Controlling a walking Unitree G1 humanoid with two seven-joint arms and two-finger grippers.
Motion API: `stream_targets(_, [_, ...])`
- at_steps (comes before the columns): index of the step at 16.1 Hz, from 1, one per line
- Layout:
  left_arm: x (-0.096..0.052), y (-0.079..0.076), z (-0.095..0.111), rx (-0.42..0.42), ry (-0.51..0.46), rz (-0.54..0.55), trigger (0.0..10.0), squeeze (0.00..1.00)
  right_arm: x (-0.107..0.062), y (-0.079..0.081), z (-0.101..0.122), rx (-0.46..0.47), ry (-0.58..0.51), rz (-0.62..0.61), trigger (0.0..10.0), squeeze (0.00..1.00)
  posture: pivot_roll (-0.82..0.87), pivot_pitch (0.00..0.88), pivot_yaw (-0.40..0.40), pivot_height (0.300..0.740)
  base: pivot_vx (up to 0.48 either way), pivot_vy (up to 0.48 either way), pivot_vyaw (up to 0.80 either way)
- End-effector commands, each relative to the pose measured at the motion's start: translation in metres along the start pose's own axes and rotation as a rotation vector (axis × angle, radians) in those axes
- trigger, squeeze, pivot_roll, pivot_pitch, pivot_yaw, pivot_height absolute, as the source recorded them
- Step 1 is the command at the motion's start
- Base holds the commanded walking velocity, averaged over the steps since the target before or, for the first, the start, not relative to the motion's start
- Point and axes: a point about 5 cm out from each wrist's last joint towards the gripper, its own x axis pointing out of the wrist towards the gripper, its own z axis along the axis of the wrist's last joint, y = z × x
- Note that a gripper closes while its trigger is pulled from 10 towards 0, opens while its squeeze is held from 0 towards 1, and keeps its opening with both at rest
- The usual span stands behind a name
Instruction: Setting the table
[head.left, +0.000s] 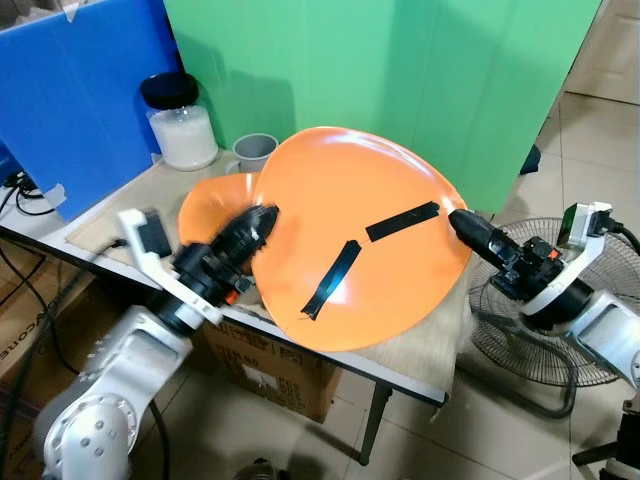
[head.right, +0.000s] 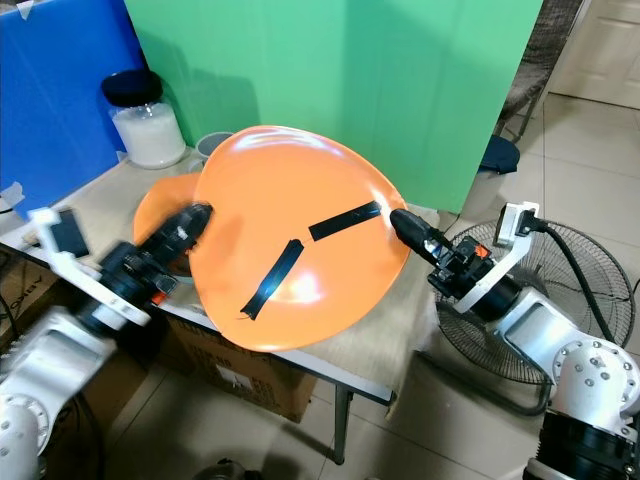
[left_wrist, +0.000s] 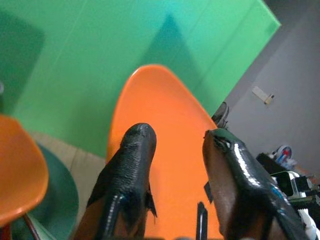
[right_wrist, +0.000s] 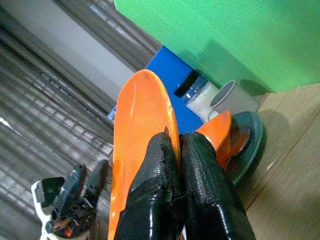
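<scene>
One gripper holds one large orange plate (head.left: 350, 230) tilted on edge above the table (head.left: 420, 350): the left gripper (head.left: 262, 218) has its fingers spread astride the plate's left rim, the right gripper (head.left: 460, 220) is pinched tight on the right rim. No writing is readable; two black tape strips (head.left: 402, 221) cross the plate's glossy face. Behind it lie a smaller orange plate (head.left: 215, 200), grey cup (head.left: 254, 151), black-lidded white jar (head.left: 182, 125), green board (head.left: 400, 70), blue board (head.left: 80, 90); a floor fan (head.left: 515, 330) stands right.
</scene>
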Motion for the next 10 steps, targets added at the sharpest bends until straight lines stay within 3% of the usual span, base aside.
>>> stream_targets(1, [-0.011,0.003,0.001,0.020,0.012,0.048,10.0,1.00,0.001,0.010,0.006,-0.021,-0.019,0.064,0.0,0.00,-0.02,0.000,0.056,0.740,0.000,0.000,0.00])
stream_targets(8, [-0.019,0.012,-0.001,-0.002,-0.032,0.112,10.0,1.00,0.003,0.011,0.005,-0.015,-0.015,0.079,0.0,0.00,-0.02,0.000,0.054,0.740,0.000,0.000,0.00])
stream_targets(10, [-0.013,0.010,-0.014,-0.057,0.055,0.030,10.0,1.00,0.005,0.012,0.002,-0.006,-0.012,0.098,0.0,0.00,-0.02,0.000,0.061,0.740,0.000,0.000,0.00])
